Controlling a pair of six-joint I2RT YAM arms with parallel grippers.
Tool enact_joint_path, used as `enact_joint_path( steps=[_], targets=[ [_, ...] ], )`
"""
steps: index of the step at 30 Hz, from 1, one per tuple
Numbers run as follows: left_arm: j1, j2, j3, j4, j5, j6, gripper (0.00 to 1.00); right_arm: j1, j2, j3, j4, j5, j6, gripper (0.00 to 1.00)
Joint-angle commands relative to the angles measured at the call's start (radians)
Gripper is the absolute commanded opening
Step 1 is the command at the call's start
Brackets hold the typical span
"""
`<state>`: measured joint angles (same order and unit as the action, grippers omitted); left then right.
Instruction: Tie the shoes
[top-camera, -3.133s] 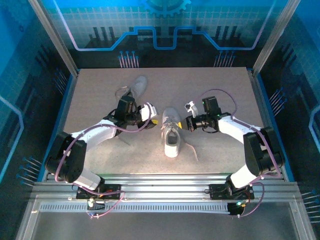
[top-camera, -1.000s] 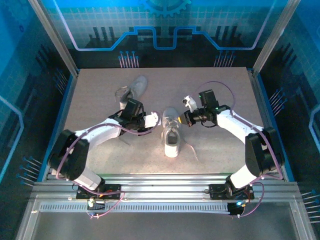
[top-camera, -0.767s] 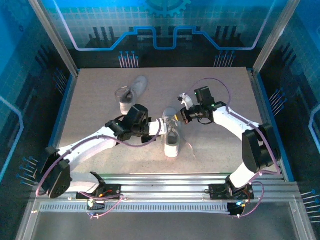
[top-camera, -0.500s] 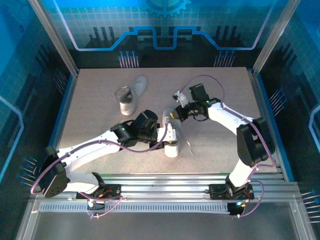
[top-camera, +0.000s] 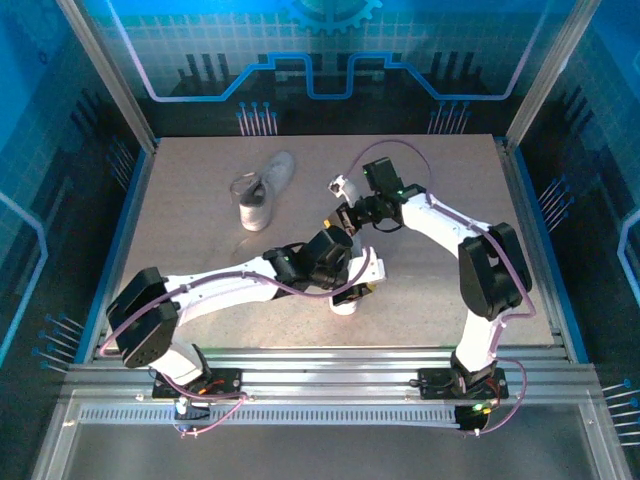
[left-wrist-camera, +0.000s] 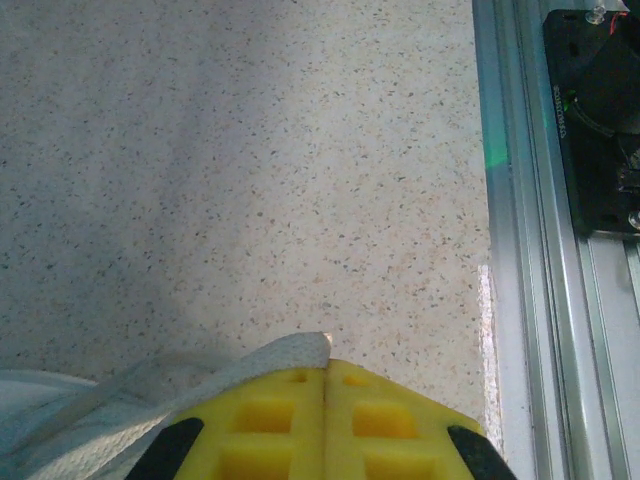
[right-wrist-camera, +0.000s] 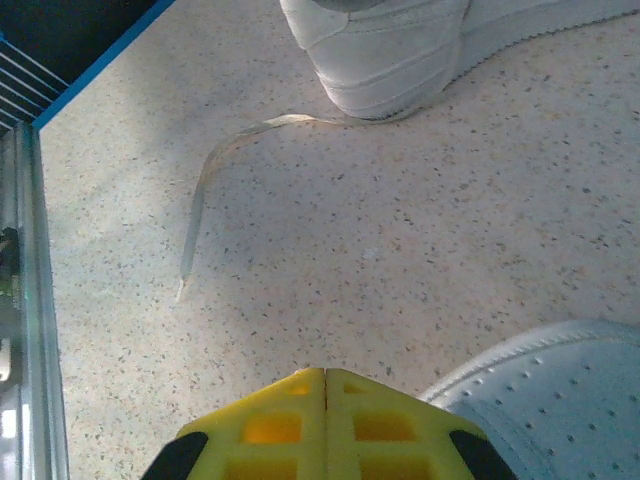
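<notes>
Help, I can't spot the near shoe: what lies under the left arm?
The near shoe: only its near end sticks out below the left arm in the top view. Its middle and laces are covered there; the right wrist view catches its perforated toe.

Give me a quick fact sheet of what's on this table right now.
Far shoe: back left of the table, loose lace trailing from it
Near shoe: mid-table, mostly under the left arm
Left end effector: shut, a lace end seemingly pinched at its tips
Right end effector: shut, nothing seen in it, beside the near shoe's toe
Knots: none seen
</notes>
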<state>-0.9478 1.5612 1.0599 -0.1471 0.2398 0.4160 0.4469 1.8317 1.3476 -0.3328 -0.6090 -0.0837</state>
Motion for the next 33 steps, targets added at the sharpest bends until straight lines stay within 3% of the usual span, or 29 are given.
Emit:
enact_joint_path(
  steps=[1,19,20,21,23,25,29,33],
  targets=[
    [-0.033,0.039,0.031,0.059,0.025,-0.051,0.0,0.015,0.033,0.05,-0.044,-0.058,-0.031,0.0],
    [-0.068,0.089,-0.024,0.136,-0.02,-0.123,0.0,0.061,0.051,0.091,-0.024,-0.052,-0.021,0.0],
    [-0.068,0.074,-0.03,0.14,-0.032,-0.121,0.0,0.061,0.043,0.098,-0.037,-0.043,-0.023,0.05],
    [-0.067,0.054,-0.039,0.146,-0.046,-0.111,0.06,0.058,0.034,0.1,-0.048,-0.031,-0.024,0.1],
    [-0.06,0.007,-0.068,0.183,-0.083,-0.099,0.28,0.05,0.006,0.099,-0.055,-0.01,-0.014,0.24],
    [-0.039,-0.042,-0.084,0.202,-0.088,-0.094,0.4,0.034,-0.026,0.093,-0.046,-0.006,0.017,0.36],
    [-0.009,-0.13,-0.109,0.209,-0.105,-0.082,0.51,0.007,-0.07,0.101,-0.06,-0.015,0.047,0.5],
    [0.03,-0.223,-0.144,0.207,-0.111,-0.083,0.57,-0.018,-0.134,0.088,-0.108,-0.02,0.045,0.56]
  ],
)
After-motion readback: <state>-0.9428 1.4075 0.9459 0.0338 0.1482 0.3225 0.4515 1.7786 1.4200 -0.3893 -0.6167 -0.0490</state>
